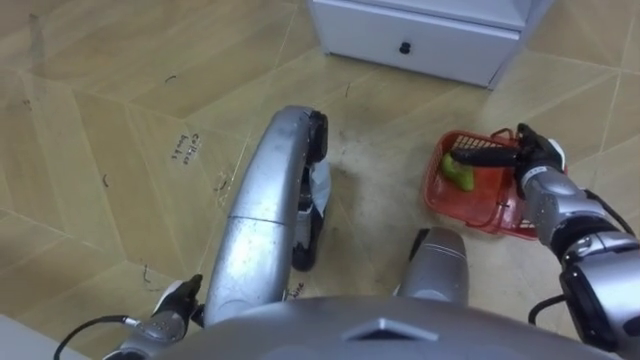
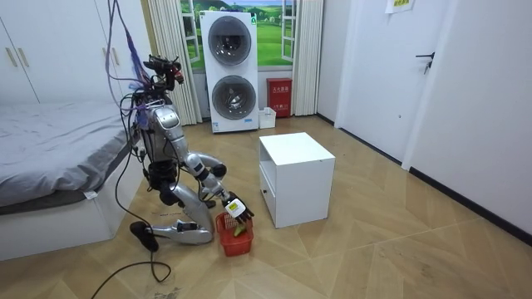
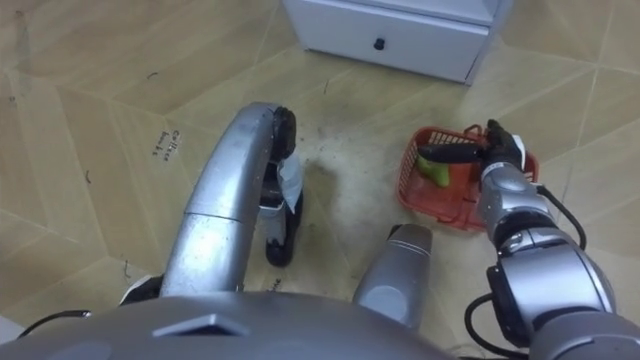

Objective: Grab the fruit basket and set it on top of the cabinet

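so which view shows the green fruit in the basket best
Left eye view: the green fruit lies plainly in the red basket, seen from above. Right eye view shows nearly the same; the room view, a distant speck.

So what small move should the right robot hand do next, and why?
Probably close its fingers on the basket's handle. The right robot hand seems still open over the handle of the red basket, which sits on the floor with a green fruit inside; tilting could spill it.
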Controlling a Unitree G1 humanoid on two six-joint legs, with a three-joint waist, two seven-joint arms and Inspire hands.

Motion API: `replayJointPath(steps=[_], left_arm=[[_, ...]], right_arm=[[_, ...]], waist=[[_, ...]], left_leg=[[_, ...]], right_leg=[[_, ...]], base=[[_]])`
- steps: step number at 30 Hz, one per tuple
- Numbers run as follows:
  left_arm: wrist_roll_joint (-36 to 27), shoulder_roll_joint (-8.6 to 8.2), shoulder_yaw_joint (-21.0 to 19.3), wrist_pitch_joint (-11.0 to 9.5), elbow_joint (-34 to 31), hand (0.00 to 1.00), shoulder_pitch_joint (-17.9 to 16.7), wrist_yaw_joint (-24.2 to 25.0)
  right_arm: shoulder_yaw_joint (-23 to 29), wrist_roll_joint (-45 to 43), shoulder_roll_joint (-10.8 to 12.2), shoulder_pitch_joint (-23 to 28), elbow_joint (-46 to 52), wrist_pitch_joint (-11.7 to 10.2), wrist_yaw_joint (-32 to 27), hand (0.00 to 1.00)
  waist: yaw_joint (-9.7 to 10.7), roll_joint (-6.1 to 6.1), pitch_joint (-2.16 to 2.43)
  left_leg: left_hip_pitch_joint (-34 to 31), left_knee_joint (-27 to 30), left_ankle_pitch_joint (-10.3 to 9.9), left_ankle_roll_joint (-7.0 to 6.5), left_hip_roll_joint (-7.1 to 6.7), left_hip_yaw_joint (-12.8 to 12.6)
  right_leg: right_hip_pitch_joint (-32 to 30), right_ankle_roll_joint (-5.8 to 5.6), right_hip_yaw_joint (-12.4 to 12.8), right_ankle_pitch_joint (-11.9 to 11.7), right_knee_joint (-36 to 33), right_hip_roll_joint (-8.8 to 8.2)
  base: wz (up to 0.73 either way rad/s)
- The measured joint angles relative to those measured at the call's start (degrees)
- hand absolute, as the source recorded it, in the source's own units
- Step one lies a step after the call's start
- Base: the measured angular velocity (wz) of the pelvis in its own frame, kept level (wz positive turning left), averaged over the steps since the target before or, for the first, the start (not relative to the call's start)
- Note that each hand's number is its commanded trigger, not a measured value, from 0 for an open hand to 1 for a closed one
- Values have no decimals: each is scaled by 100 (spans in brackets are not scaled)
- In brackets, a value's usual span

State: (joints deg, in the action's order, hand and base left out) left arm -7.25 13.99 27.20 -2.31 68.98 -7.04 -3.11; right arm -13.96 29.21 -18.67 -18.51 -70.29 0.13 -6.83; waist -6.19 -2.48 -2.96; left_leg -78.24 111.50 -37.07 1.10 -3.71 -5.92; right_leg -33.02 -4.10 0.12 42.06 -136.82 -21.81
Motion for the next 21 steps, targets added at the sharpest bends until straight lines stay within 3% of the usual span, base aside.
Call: replayJointPath(steps=[13, 21], left_arm=[[-22, -121, 0, 111, 332, 0, 518, -18], [-227, -298, 0, 138, 651, 0, 655, -28]], right_arm=[[-84, 196, 89, -27, -183, 58, -122, 100], [-110, 126, 363, -29, -356, 204, -174, 100]], waist=[[3, -80, -40], [12, -110, -58]], left_leg=[[-16, 34, 0, -1, -23, 1], [-26, 57, 0, -1, -31, 17]], right_leg=[[7, -1, 11, 1, -7, -1], [13, -2, 13, 2, -7, 1]], base=[[0], [0]])
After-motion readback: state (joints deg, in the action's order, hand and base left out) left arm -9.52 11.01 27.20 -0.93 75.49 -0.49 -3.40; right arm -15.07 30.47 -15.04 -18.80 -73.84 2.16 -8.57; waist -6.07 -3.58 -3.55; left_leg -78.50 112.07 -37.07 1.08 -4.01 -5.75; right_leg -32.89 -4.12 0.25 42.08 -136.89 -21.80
